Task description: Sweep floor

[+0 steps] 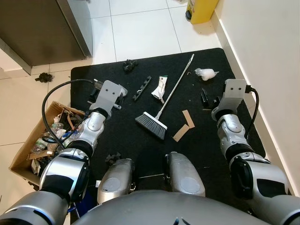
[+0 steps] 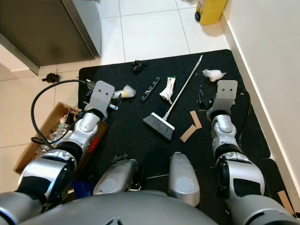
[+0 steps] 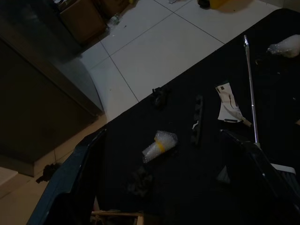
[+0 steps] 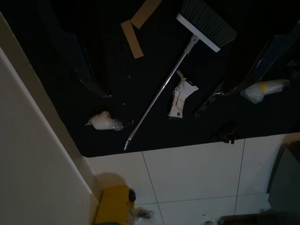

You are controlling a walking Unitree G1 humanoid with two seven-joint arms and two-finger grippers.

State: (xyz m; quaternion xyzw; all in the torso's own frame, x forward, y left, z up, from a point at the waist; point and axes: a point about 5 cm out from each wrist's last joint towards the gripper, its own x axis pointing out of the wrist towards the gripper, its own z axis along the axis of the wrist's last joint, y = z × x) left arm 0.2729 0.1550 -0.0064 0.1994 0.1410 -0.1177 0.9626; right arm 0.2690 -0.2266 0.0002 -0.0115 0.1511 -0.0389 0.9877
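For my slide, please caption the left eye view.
Broom lying on black mat among scattered litter, both arms raised above it.

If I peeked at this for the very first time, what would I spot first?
Probably the grey-bristled broom with a long silver handle, lying flat in the middle of the black floor mat with scraps around it. Both silver arms reach over the mat, left gripper and right gripper open, and a brown cardboard box of rubbish sits at the robot's left.
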